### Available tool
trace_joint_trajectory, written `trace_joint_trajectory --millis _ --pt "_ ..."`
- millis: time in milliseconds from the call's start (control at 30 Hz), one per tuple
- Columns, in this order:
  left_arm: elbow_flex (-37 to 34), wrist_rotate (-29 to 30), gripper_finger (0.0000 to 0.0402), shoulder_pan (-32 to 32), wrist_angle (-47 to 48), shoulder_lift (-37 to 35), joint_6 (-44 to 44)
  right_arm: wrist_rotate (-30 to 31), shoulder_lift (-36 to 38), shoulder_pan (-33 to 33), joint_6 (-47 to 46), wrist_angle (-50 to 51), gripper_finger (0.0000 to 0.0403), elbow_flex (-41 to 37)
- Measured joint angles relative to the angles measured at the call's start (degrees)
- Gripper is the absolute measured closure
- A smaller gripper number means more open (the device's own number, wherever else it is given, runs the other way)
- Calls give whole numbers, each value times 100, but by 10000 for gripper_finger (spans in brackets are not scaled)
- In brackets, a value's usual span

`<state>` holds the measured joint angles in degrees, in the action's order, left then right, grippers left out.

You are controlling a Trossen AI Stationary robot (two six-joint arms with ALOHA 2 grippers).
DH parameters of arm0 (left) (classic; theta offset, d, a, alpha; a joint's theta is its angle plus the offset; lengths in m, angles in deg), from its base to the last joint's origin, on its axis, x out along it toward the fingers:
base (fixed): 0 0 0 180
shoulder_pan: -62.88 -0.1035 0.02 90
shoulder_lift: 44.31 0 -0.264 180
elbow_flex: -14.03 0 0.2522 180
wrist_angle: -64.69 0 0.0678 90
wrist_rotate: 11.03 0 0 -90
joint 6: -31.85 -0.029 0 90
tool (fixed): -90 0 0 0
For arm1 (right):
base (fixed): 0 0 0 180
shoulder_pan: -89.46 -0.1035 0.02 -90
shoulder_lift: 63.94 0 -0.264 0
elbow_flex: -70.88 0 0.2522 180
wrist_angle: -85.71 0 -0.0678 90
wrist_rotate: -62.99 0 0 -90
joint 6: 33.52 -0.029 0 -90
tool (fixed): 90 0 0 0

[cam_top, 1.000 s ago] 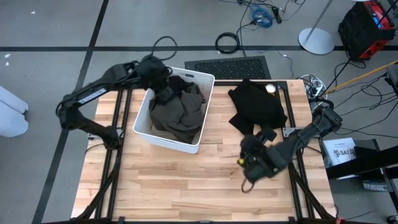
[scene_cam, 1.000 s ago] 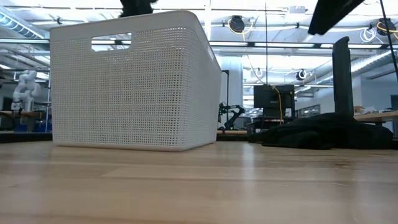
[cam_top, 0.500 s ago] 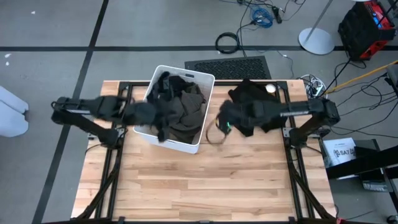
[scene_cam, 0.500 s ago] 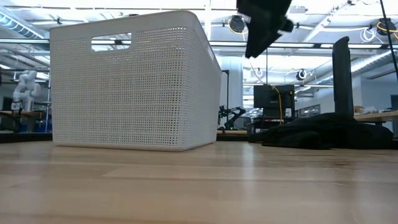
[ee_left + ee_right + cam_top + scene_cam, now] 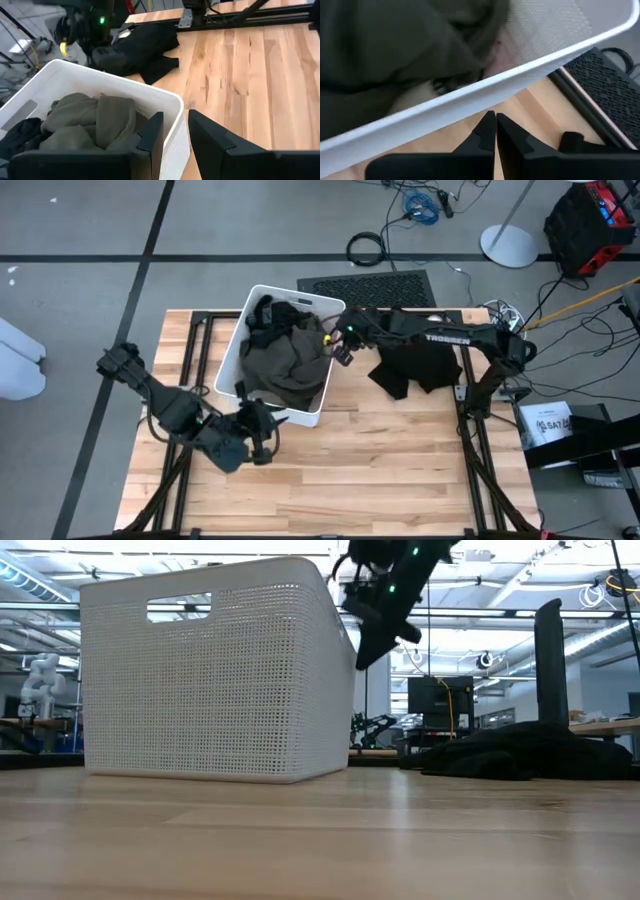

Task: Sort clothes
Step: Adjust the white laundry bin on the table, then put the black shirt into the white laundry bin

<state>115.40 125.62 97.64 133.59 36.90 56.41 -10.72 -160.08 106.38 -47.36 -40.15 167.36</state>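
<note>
The right gripper (image 5: 340,350), fingers pressed together and holding nothing, hovers just outside the white bin (image 5: 228,367) at its right-hand rim, with the large dark olive garment (image 5: 285,360) lying just across that rim inside the bin. The left gripper (image 5: 262,432), jaws a narrow gap apart and empty, sits over bare table by the bin's near corner, so the right arm looks the closer to the heaped clothes. The bin also holds a black garment (image 5: 266,313) at its far end, while another black garment (image 5: 415,348) lies spread on the table beyond the right gripper.

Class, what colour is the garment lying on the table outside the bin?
Black garment, clearest in the high view.
</note>
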Motion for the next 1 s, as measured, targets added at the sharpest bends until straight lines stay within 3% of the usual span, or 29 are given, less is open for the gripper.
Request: trace_joint_trajectory --millis 267,433,633,833,1000 --pt "0 186 302 97 -15 78 62 -629 -585 523 252 -1343 403 -2" --pt "0 225 302 97 -11 78 64 -759 -777 666 491 -1626 403 -2" --pt "0 268 302 97 -11 78 61 -473 -298 718 481 397 403 -4" --pt "0 359 302 97 -60 231 -114 -914 388 417 -176 2803 403 -155" --pt "0 441 302 53 -137 612 -368 -895 1269 -91 -847 3265 403 -1128"
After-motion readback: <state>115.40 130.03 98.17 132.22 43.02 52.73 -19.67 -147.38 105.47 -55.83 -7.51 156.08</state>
